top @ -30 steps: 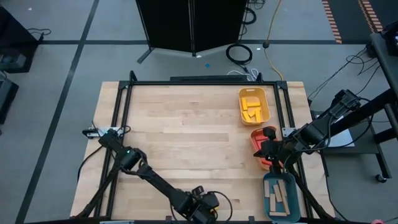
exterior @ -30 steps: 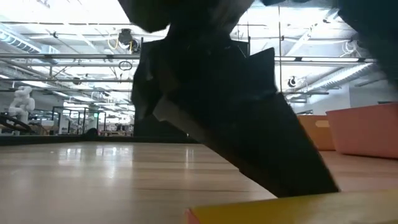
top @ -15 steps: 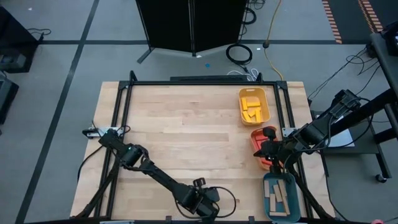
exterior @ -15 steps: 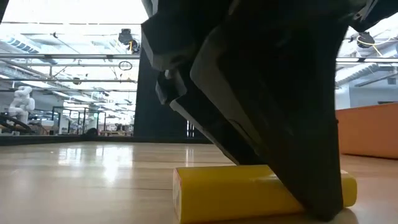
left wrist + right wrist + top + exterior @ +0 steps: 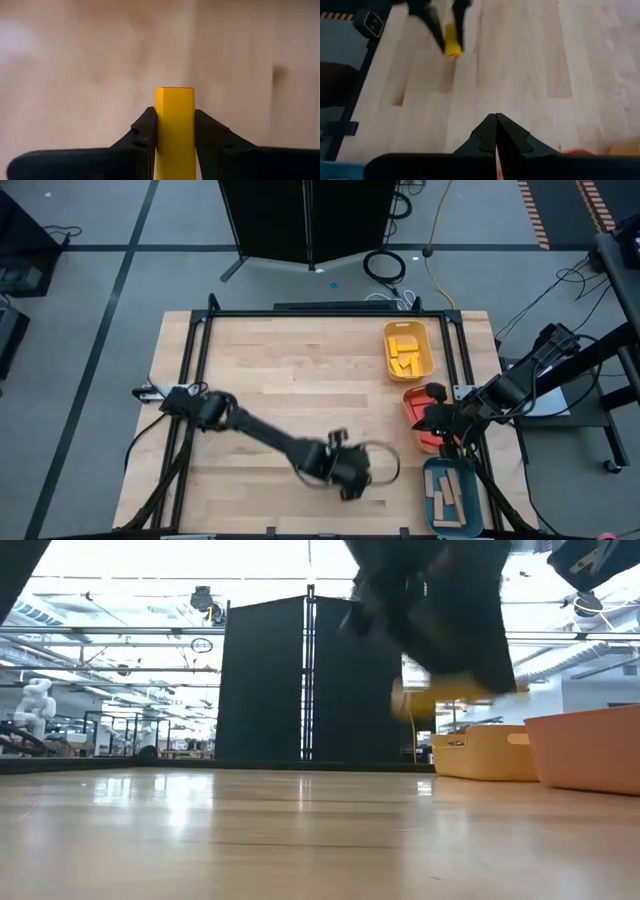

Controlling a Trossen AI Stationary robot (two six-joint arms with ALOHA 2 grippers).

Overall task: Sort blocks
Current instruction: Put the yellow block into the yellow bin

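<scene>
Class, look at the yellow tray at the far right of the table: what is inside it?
Inside the yellow plastic tray, the high view shows a few yellow wooden blocks lying loosely together. Their exact number cannot be told, and the tray floor beneath them is covered.

Two dark, near-black jointed arms, left arm point(image 5: 262, 443) and right arm point(image 5: 520, 385), each built of slim links with bulkier joints. Black cable loops beside the left gripper point(image 5: 352, 477). Behind the jaws sits a broad matte-black crossbar; the fingers point(image 5: 146, 131) are wedge-shaped, tapering toward their tips.
</scene>
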